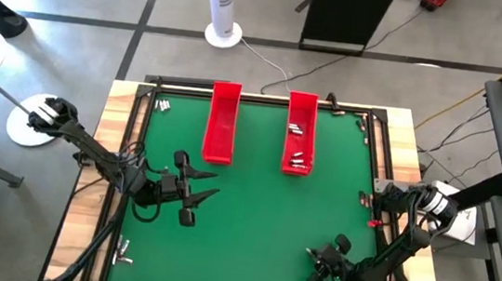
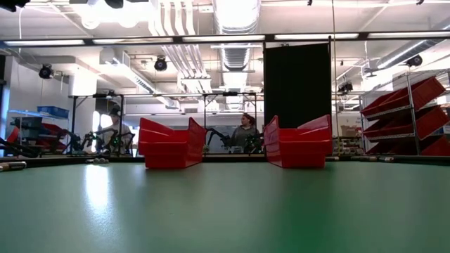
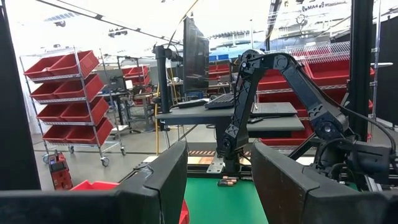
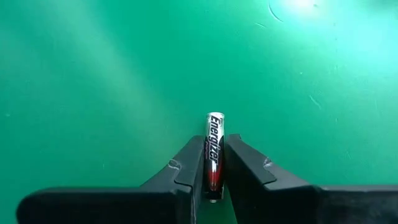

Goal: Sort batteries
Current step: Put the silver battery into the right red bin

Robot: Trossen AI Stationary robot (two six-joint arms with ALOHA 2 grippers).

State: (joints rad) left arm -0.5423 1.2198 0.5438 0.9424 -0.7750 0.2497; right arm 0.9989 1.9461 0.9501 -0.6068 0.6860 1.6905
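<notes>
In the right wrist view a slim silver-and-black battery [image 4: 213,146] with a red band sits between the fingers of my right gripper [image 4: 214,144], which is shut on it. In the high view this gripper [image 1: 317,265] is low over the green mat near the table's near right corner. My left gripper [image 1: 211,183] hovers open over the mat's left half, near the left red tray [image 1: 222,123]; nothing is between its fingers [image 3: 165,180]. The right red tray [image 1: 299,134] holds several batteries [image 1: 296,159]. More batteries [image 1: 162,105] lie at the far left corner. My right gripper pinches the battery's long sides [image 4: 212,168] between its two fingers, over the half nearer the wrist. The battery lies along the fingers, and its silver end [image 4: 215,119] sticks out past the fingertips. The fingers slant down toward the mat. I cannot tell whether the battery touches the mat.
Both trays stand side by side at the far edge, seen end-on in the low view [image 2: 172,144] [image 2: 299,144]. Loose batteries lie on the mat at the near left [image 1: 122,258] and by the right arm's base [image 3: 227,182]. A black frame [image 1: 265,95] rims the mat.
</notes>
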